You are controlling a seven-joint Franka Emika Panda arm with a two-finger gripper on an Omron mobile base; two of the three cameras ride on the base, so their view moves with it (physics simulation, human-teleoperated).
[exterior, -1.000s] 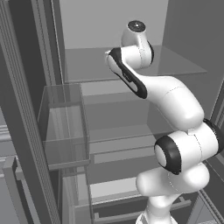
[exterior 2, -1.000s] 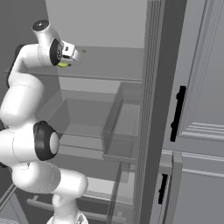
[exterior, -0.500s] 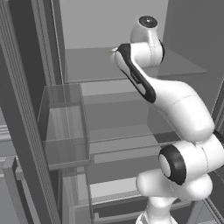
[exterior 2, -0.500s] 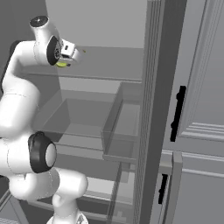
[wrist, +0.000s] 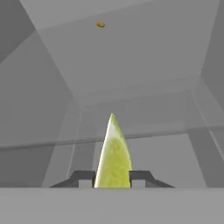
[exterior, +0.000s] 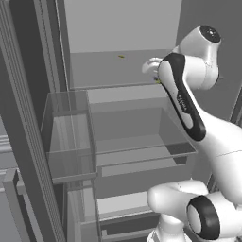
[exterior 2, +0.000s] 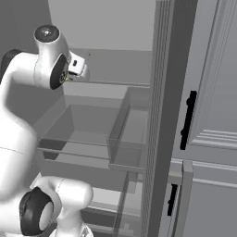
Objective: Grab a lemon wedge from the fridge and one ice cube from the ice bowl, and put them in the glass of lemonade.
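Because the two dark finger tips of the tool sit tight against either flank of the lemon wedge, it reads as closed most of the way onto the fruit, with the wedge's point standing up toward twelve o'clock in the hand view. The grip is low on the wedge, across its thicker part, which looks like the right place: the pale rind edge gives the firmer surface, while the yellow-green flesh is likely soft and wet, so a harder squeeze could crush it or let it squirt out. Small and light, it should put no strain on the arm; slipping is the likelier trouble.

Outward from the tool, in the left base view the hand is up inside the fridge, above a pale-grey shelf, with a clear bin at about eight o'clock from it. A tiny orange speck shows on the shelf, toward its back; what it is cannot be told. In the right base view a paler panelled cabinet with a short black handle stands at three o'clock.
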